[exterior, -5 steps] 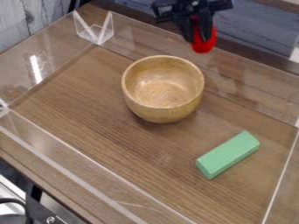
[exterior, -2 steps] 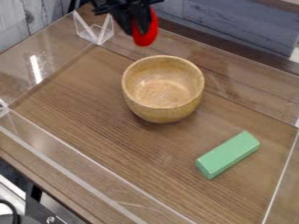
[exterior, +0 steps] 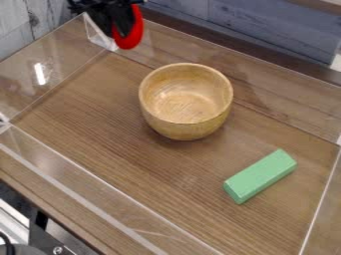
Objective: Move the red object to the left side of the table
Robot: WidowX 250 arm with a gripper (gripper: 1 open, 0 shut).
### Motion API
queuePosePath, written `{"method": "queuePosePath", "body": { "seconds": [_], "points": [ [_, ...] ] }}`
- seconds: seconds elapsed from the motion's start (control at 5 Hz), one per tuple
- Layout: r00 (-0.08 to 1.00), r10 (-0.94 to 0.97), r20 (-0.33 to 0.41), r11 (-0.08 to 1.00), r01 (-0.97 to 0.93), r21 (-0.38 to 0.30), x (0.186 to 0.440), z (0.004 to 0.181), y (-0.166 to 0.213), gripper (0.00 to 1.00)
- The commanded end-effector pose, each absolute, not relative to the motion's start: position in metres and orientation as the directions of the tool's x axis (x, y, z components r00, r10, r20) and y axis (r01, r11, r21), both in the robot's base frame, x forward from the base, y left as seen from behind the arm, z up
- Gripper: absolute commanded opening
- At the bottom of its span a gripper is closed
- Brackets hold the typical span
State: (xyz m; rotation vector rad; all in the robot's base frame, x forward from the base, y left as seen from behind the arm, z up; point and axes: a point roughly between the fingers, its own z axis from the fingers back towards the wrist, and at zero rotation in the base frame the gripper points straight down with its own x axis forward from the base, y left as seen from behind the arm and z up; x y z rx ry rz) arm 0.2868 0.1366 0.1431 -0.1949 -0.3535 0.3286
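The red object [exterior: 128, 38] is a small glossy red toy hanging in the air near the top left of the camera view, above the far left part of the dark wood table [exterior: 120, 139]. My black gripper [exterior: 122, 27] comes in from the top edge and is shut on the red object, whose upper part is hidden between the fingers. The toy is clear of the tabletop, well left of the wooden bowl.
A round wooden bowl [exterior: 186, 100] stands in the middle of the table. A green rectangular block [exterior: 260, 176] lies at the front right. Low clear acrylic walls [exterior: 54, 55] border the table, with a folded clear piece [exterior: 94, 30] at the far left corner.
The gripper has carried the red object leftward along the far side of the table, from above the bowl's right to the far left corner area. Bowl and green block have not moved.
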Motion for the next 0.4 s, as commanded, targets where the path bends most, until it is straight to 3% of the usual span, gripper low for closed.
{"method": "queuePosePath", "body": {
  "seconds": [0.0, 0.2],
  "points": [
    [0.869, 0.362, 0.336, 0.929, -0.308, -0.205, 0.282, 0.146, 0.152, 0.00],
    [0.861, 0.388, 0.330, 0.921, -0.345, -0.182, 0.278, 0.138, 0.163, 0.00]
  ]
}}
